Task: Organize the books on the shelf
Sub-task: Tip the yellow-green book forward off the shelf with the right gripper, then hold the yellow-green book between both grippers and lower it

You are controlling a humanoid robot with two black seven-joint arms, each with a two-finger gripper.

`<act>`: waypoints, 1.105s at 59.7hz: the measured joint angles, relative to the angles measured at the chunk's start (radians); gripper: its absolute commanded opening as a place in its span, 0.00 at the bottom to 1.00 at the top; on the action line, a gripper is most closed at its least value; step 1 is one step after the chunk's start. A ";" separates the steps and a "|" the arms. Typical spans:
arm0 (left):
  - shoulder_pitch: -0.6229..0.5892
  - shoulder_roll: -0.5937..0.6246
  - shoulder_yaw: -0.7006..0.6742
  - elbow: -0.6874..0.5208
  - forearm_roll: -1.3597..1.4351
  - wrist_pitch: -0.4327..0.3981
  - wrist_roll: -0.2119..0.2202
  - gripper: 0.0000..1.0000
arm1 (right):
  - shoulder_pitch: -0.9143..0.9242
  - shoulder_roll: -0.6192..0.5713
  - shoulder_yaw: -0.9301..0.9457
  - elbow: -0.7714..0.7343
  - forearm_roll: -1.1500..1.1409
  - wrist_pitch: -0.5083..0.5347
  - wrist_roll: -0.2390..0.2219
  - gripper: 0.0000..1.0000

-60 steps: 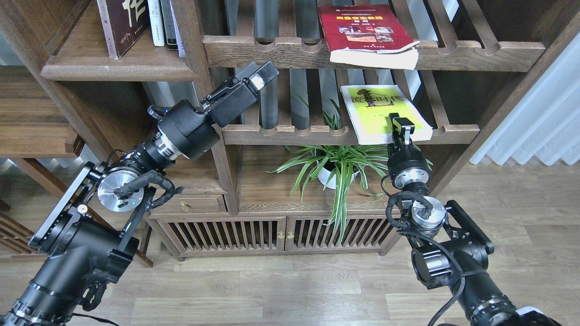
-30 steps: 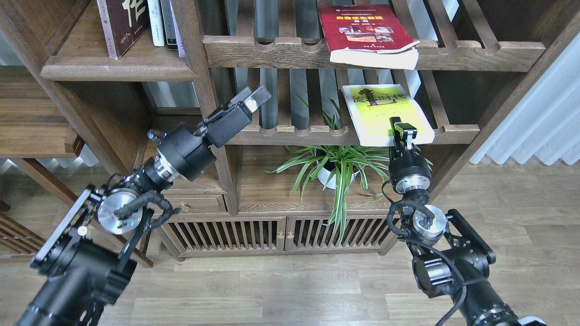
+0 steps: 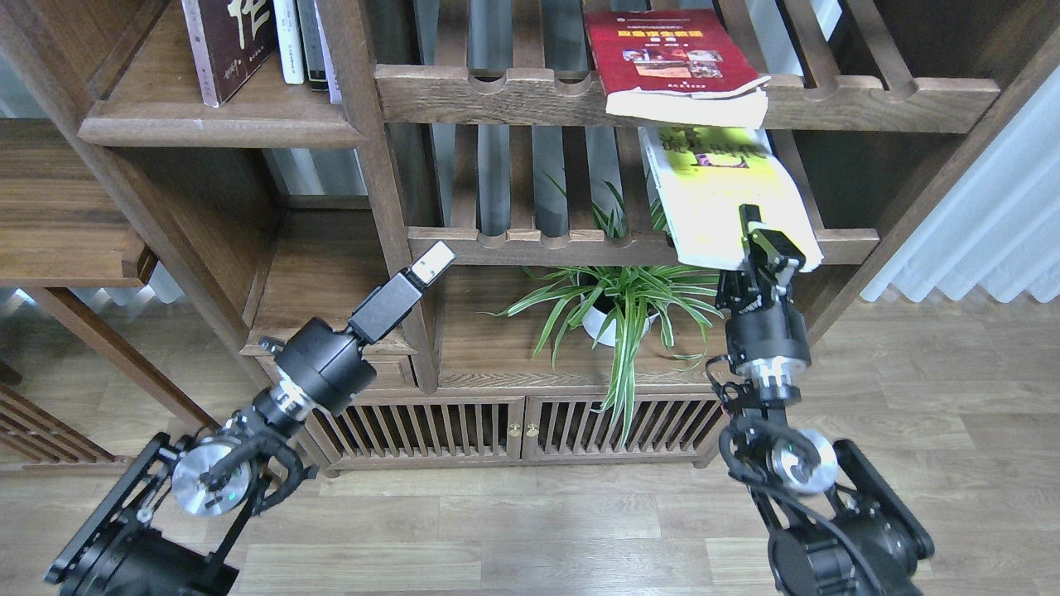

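The yellow-green and white book (image 3: 712, 190) is tilted, its near edge lifted off the lower slatted rack (image 3: 538, 246) and its far end under the red book. My right gripper (image 3: 766, 240) is shut on its near edge. The red book (image 3: 671, 54) lies flat on the upper slatted rack and overhangs the front rail. The dark maroon book (image 3: 225, 45) stands upright on the solid wooden shelf (image 3: 215, 128) at upper left. My left gripper (image 3: 432, 260) hangs empty in front of the bookcase post, below the lower rack; its fingers cannot be told apart.
Thin white and dark books (image 3: 296, 41) stand beside the maroon one. A spider plant in a white pot (image 3: 609, 310) sits under the lower rack. A slatted-door cabinet (image 3: 513, 426) is below. A white curtain (image 3: 994, 215) hangs at the right.
My right gripper has raised the yellow-green book's near edge, and the book has tipped up toward the upper rack. My left arm has dropped down and back from the rack.
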 measured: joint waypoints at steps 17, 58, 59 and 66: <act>0.013 0.000 -0.001 0.000 -0.002 0.000 0.012 0.99 | -0.023 -0.012 -0.151 0.051 -0.001 0.011 0.001 0.05; 0.041 0.000 0.009 -0.002 -0.004 0.000 0.044 0.99 | -0.049 -0.014 -0.350 0.063 -0.095 0.011 -0.009 0.07; 0.044 0.000 0.011 -0.002 -0.004 0.000 0.044 0.99 | -0.049 -0.013 -0.352 0.063 -0.095 0.011 -0.010 0.07; 0.054 0.000 0.014 -0.002 -0.004 0.000 0.045 0.99 | -0.049 -0.012 -0.367 0.064 -0.098 0.011 -0.015 0.07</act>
